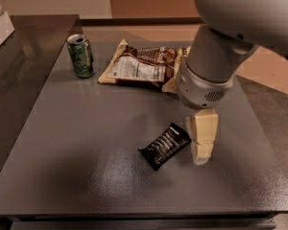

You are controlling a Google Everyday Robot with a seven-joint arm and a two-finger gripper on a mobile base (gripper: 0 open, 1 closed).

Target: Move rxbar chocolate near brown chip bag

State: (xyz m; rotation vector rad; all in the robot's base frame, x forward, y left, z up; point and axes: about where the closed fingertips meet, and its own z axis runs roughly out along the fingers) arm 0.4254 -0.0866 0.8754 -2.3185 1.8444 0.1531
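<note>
The rxbar chocolate (165,145), a small flat black wrapper with white lettering, lies at an angle on the dark grey table (86,143), right of centre. The brown chip bag (143,68), crinkled with cream edges and a white label panel, lies flat at the table's back, partly hidden on its right by my arm. My gripper (202,153), with cream-coloured fingers pointing down, hangs just to the right of the rxbar, close beside its right end and low over the table.
A green soda can (80,55) stands upright at the back left, left of the chip bag. My large grey arm (221,56) fills the upper right. A darker counter (19,61) runs along the left side.
</note>
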